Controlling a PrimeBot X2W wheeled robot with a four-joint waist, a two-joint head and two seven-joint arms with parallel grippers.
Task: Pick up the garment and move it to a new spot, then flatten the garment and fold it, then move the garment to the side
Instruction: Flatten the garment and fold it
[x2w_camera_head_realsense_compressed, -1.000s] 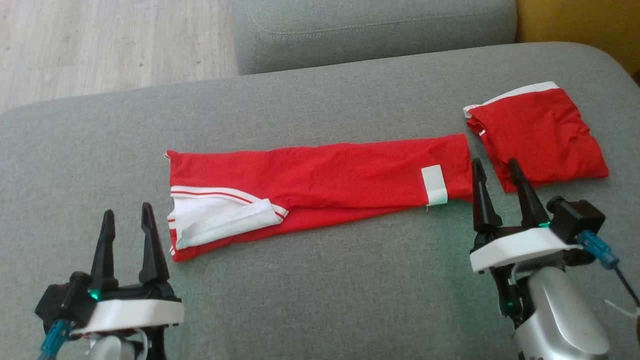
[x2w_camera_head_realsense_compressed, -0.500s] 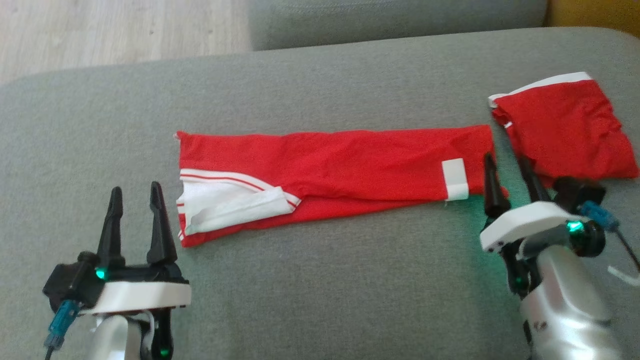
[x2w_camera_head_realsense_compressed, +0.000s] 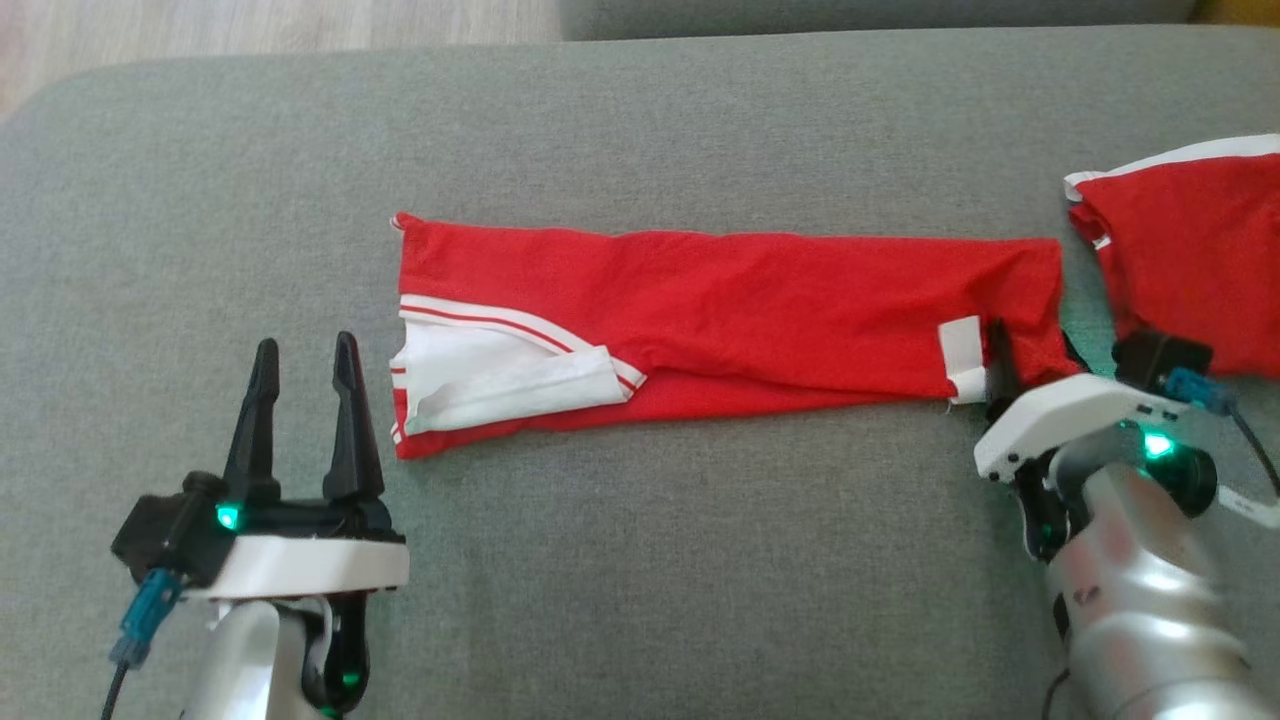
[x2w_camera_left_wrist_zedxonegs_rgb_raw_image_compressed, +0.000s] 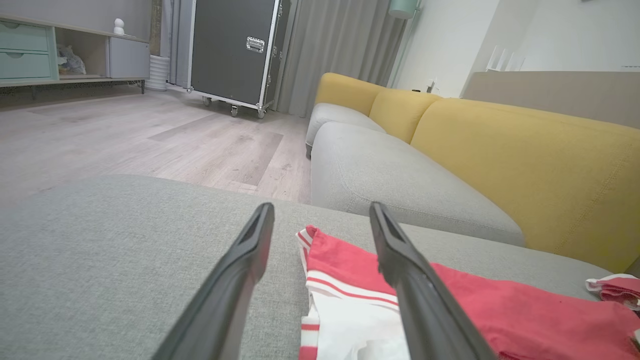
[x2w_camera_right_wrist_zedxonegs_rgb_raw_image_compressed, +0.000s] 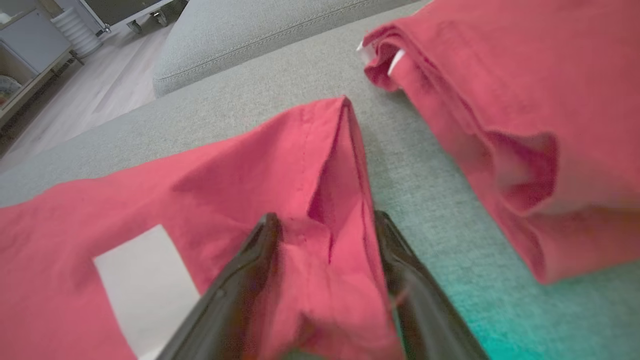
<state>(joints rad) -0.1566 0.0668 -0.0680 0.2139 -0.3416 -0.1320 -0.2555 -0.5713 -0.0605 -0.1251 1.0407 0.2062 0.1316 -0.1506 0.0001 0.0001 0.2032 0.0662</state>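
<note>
Red garment (x2w_camera_head_realsense_compressed: 730, 300) (x2w_camera_left_wrist_zedxonegs_rgb_raw_image_compressed: 500, 310) (x2w_camera_right_wrist_zedxonegs_rgb_raw_image_compressed: 225, 170), folded into a long narrow strip, lying flat across the middle of a grey sofa cushion (x2w_camera_head_realsense_compressed: 640, 120). Its left end carries a white, red-striped section (x2w_camera_head_realsense_compressed: 500, 370) (x2w_camera_left_wrist_zedxonegs_rgb_raw_image_compressed: 350, 320); a white patch (x2w_camera_head_realsense_compressed: 962, 350) (x2w_camera_right_wrist_zedxonegs_rgb_raw_image_compressed: 145, 270) sits near its right end.

Right gripper (x2w_camera_head_realsense_compressed: 1030, 335) (x2w_camera_right_wrist_zedxonegs_rgb_raw_image_compressed: 325, 217): at the right end of the strip, jaws spread wide, the two dark fingers straddling the end corner so that fabric lies between them. The right wrist view shows cloth bunched up between the fingers; whether either finger presses on it cannot be told.

Left gripper (x2w_camera_head_realsense_compressed: 305, 342) (x2w_camera_left_wrist_zedxonegs_rgb_raw_image_compressed: 321, 206): jaws likewise wide apart, nothing between them, poised over bare cushion just beside the striped left end and clear of the cloth.

A second red garment (x2w_camera_head_realsense_compressed: 1190, 250) (x2w_camera_right_wrist_zedxonegs_rgb_raw_image_compressed: 525, 100), folded into a compact square with a white edge, lies on the same cushion just beyond the strip's right end, separated by a narrow gap. Behind: a yellow backrest (x2w_camera_left_wrist_zedxonegs_rgb_raw_image_compressed: 525, 165), wooden floor (x2w_camera_left_wrist_zedxonegs_rgb_raw_image_compressed: 125, 135) and a black wheeled case (x2w_camera_left_wrist_zedxonegs_rgb_raw_image_compressed: 235, 50).
</note>
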